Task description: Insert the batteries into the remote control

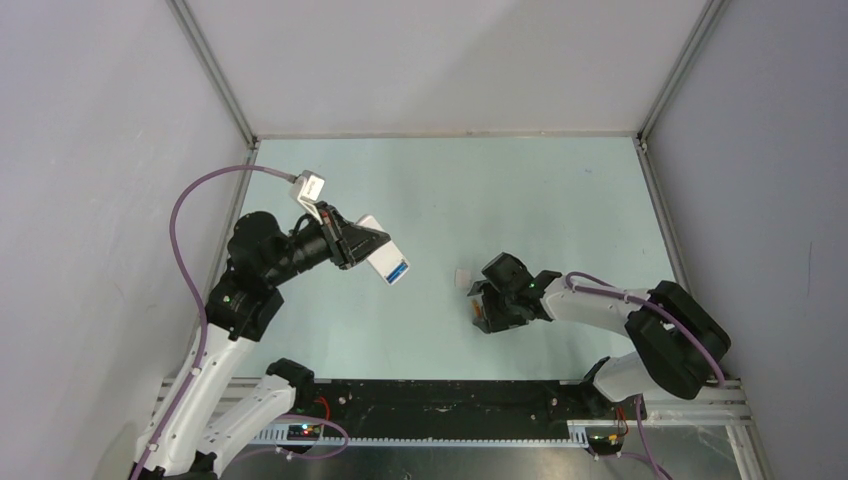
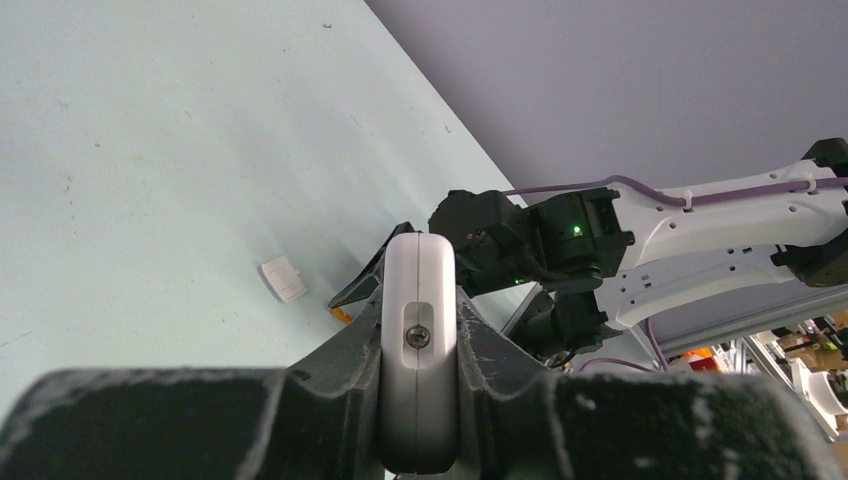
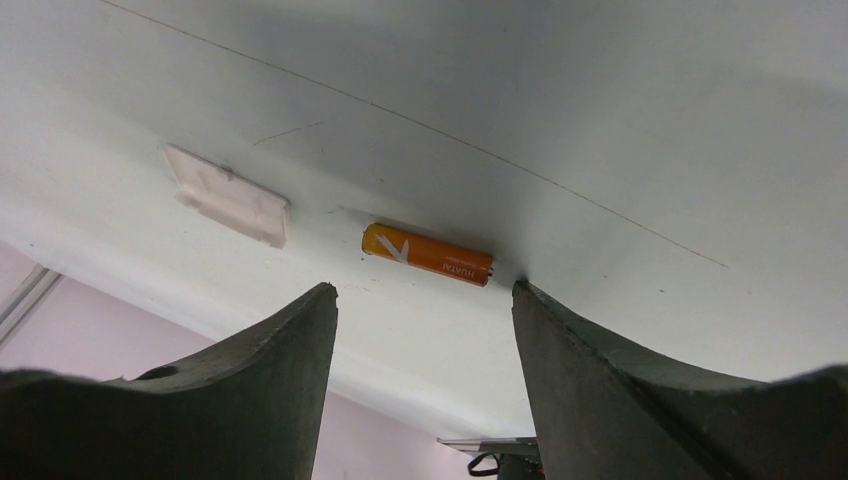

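My left gripper (image 1: 362, 245) is shut on the white remote control (image 1: 385, 260) and holds it above the table at the left. In the left wrist view the remote (image 2: 420, 340) stands edge-on between the jaws, with a screw showing. A blue patch (image 1: 398, 270) shows at its free end; I cannot tell whether it is the blue battery. The orange battery (image 3: 428, 254) lies flat on the table. My right gripper (image 3: 425, 292) is open just over it, with its fingers astride it and its right fingertip near the battery's end. It also shows in the top view (image 1: 477, 312).
A small white battery cover (image 3: 228, 196) lies on the table left of the orange battery; it also shows in the top view (image 1: 463, 277) and the left wrist view (image 2: 283, 278). Grey walls enclose the table on three sides.
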